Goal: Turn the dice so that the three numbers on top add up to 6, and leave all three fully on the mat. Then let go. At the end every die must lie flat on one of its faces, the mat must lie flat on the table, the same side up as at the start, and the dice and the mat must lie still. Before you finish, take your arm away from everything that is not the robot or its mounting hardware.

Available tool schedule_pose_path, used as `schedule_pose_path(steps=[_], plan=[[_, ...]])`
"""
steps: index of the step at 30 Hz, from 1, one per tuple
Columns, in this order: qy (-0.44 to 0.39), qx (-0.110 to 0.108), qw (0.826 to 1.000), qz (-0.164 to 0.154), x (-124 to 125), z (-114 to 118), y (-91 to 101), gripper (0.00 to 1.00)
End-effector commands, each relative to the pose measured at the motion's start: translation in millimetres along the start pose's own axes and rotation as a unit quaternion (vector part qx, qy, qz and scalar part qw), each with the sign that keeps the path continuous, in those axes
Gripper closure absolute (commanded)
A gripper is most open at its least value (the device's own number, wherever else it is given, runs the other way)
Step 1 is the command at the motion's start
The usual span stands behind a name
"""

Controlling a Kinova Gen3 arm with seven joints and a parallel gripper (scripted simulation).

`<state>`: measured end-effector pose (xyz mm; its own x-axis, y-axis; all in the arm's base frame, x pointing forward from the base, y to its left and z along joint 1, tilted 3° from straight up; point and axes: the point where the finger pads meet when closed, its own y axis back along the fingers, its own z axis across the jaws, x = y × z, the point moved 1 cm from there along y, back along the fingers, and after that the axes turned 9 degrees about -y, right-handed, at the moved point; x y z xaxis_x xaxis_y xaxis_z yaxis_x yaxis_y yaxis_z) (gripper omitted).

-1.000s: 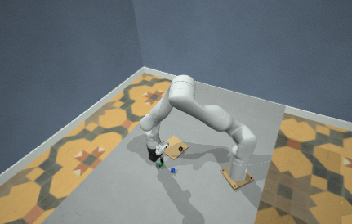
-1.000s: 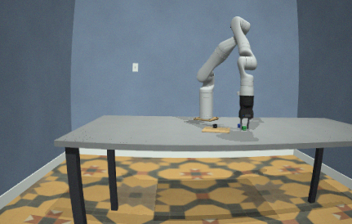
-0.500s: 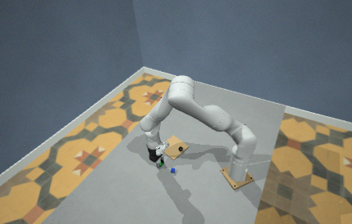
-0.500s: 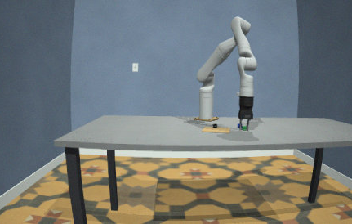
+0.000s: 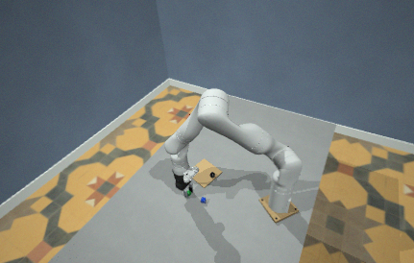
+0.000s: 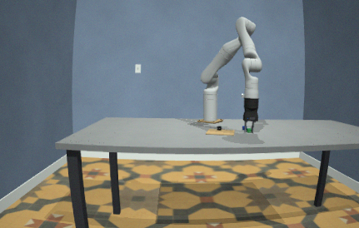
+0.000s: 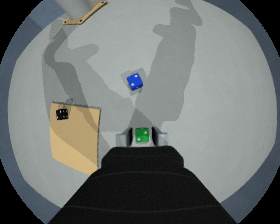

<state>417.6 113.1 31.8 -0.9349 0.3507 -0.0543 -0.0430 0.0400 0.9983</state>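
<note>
A tan mat [image 5: 207, 173] lies on the grey table. A black die [image 5: 211, 174] sits on it, also seen in the wrist view [image 7: 62, 113]. A blue die [image 5: 204, 200] lies on the bare table off the mat and shows in the wrist view [image 7: 135, 82]. A green die [image 5: 189, 193] lies on the table beside the mat's corner. My gripper [image 7: 142, 133] is lowered to the table, pointing straight down, and its fingers stand open on either side of the green die [image 7: 141, 136]. In the exterior view the gripper [image 6: 249, 128] straddles the green die [image 6: 249, 130]. The pips are too small to read in the top and exterior views, but show in the wrist view.
The arm's base stands on a wooden plate [image 5: 279, 209] on the table, beyond the blue die. The mat's near corner [image 7: 98, 163] lies just left of my fingers. The table's edge is some way off on the left.
</note>
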Motion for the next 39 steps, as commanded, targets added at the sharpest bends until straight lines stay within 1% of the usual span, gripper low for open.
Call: schedule_pose_path(steps=[1, 10, 11, 39], plan=[[0.000, -0.001, 1.000, -0.001, -0.4, 0.4, 0.7, 0.30], [0.000, -0.001, 1.000, -0.001, -0.4, 0.4, 0.7, 0.30], [0.000, -0.001, 1.000, -0.001, -0.4, 0.4, 0.7, 0.60], [0.000, -0.001, 1.000, -0.001, -0.4, 0.4, 0.7, 0.60]])
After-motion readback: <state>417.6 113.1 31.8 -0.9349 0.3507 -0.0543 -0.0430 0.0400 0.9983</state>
